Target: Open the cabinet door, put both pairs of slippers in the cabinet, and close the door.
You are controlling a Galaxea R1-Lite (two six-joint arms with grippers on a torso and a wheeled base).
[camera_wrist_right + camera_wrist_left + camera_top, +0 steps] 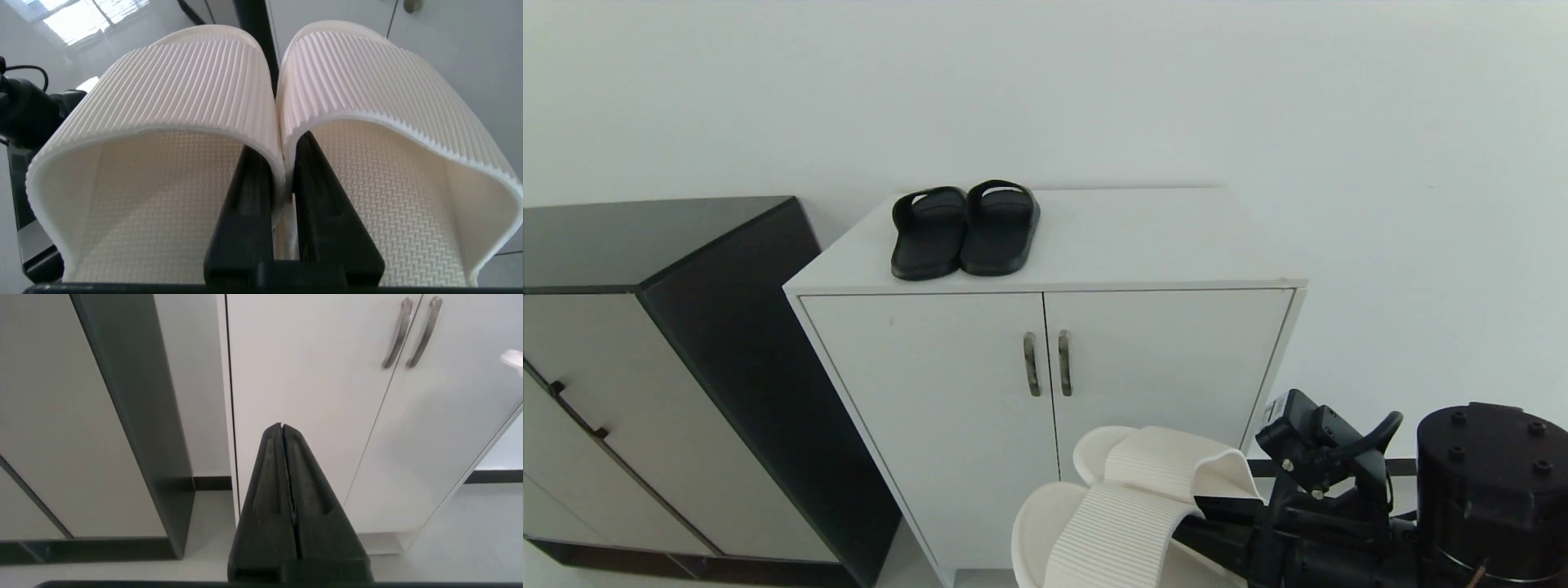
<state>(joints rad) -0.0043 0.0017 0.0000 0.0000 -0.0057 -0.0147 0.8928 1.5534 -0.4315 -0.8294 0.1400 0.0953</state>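
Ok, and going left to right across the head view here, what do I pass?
Dark cabinet → black slippers on top of the white cabinet → door handles → cream slippers, low in front of the right door.

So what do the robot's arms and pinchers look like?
The black left gripper has two long matte jaws that taper to a point. The black right gripper has the same jaws. The black right arm carries a looping black cable, a small white label and a round black joint housing with bolts.
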